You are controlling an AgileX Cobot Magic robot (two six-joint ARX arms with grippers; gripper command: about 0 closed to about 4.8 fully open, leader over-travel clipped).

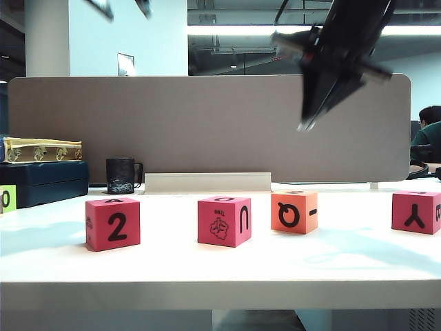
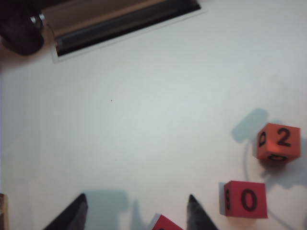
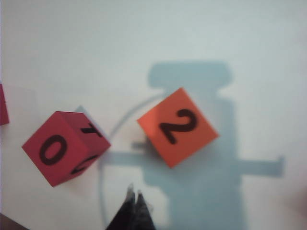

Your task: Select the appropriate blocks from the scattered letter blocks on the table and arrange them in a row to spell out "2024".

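1. Right end effector (image 3: 135,203): fingertips pressed together, clenched on nothing. In the exterior view it hangs high over the counter (image 1: 207,265), above the orange block (image 1: 294,211).
2. Key relation: in the right wrist view the orange block (image 3: 178,126) sits just ahead of the right tips, top face showing "2", rotated so a corner points at the tips, not a flat side. My read: wrist roll is needed before a descent, plus opening the fingers.
3. The pink-red "0" block (image 3: 64,147) lies beside the orange one, apart, also skewed.
4. Left end effector (image 2: 136,213): fingers spread, nothing between them. A pink-red block corner (image 2: 165,224) pokes in between the tips at the frame edge; contact can't be told.
5. Exterior row, left to right: "2" block (image 1: 113,223), tree/U block (image 1: 224,221), orange block, Y block (image 1: 416,212). All well apart, not yet a tight row.
6. The right arm is nearer the orange block.
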